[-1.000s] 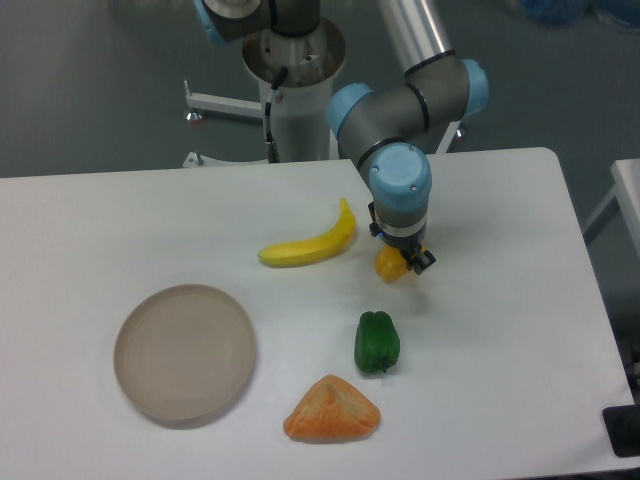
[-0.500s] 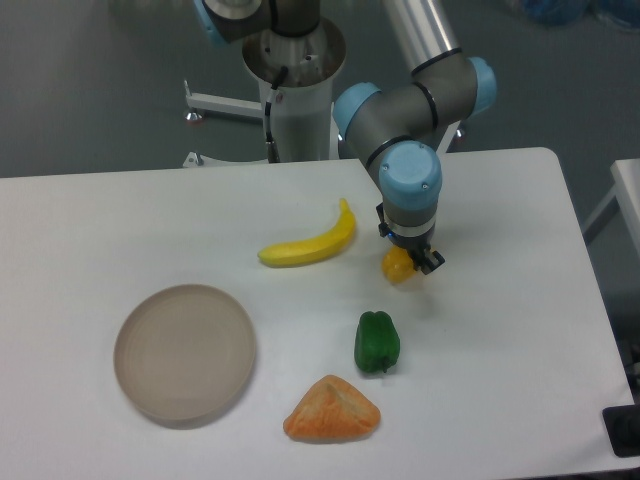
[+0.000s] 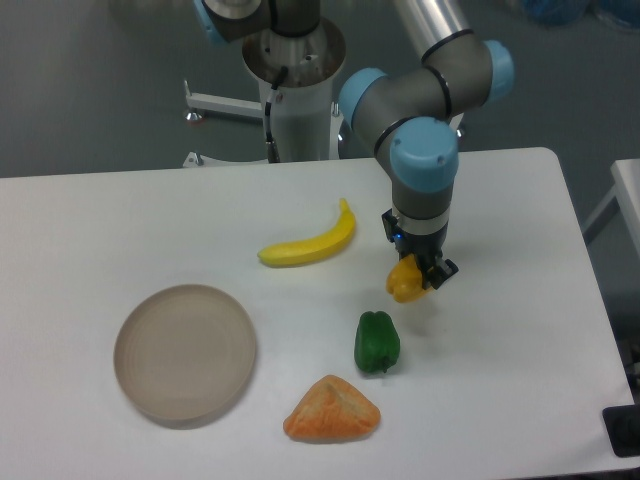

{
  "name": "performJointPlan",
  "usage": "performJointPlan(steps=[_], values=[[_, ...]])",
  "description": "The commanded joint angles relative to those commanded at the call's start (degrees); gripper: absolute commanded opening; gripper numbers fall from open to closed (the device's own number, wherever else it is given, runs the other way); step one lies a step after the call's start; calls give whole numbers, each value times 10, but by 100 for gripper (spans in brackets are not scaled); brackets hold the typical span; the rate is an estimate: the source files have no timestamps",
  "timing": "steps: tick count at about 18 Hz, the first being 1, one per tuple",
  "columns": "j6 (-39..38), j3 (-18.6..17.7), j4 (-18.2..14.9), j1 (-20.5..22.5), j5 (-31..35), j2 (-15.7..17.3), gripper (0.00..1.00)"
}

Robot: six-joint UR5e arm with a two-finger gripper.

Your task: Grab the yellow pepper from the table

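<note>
Above the table [image 3: 520, 330] we find the gripper [image 3: 418, 276] clamped on the yellow pepper [image 3: 403, 279], now carried higher and rightward; pickup looks achieved.

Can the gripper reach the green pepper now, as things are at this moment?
Probably not yet. The gripper is shut on the yellow pepper, so its fingers are full. The green pepper itself lies close by on the table, with nothing over it.

Pincer [image 3: 418, 277] closed on yellow pepper [image 3: 404, 281], above table [image 3: 520, 330], near green pepper [image 3: 376, 342].
</note>
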Motion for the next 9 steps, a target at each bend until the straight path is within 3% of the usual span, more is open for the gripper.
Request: performJointPlan(steps=[9], values=[[0, 23, 2, -11, -1, -19, 52]])
